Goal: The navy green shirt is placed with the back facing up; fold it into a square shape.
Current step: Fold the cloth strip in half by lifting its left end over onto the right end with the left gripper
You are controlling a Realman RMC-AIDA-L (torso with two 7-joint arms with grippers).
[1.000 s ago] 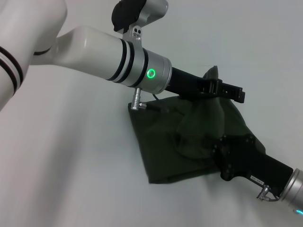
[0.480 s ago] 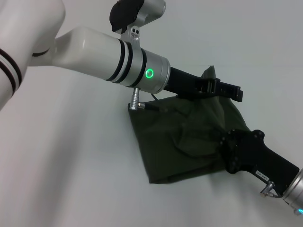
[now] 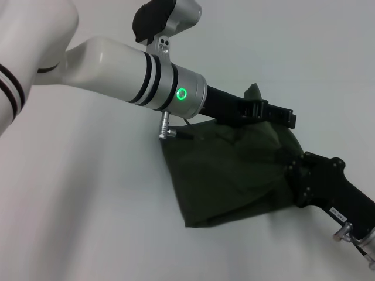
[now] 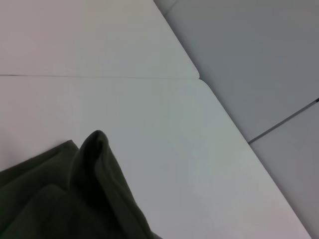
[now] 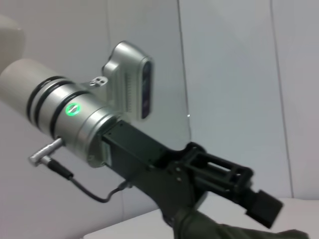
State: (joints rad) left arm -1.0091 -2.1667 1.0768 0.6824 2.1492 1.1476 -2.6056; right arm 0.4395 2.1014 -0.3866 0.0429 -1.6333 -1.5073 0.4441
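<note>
Shirt: the navy green shirt (image 3: pixel 222 175) lies part-folded on the table (image 3: pixel 88 205), between both tools.
Left tool (image 3: pixel 281 115): open, by the raised far corner.
Right tool (image 3: pixel 299 175): at the shirt's edge, gripping it.
Risk: the pinched edge may slip, collapsing the fold unevenly.

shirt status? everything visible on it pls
The dark olive-green cloth shirt lies on the white table, bunched into a rough, creased quadrilateral, not yet a neat square. Only plain fabric shows; no lettering is visible. A fold of it peaks up at the far edge, by the left claw, which reaches across its top. The right claw sits at its right edge, gripping the cloth.
</note>
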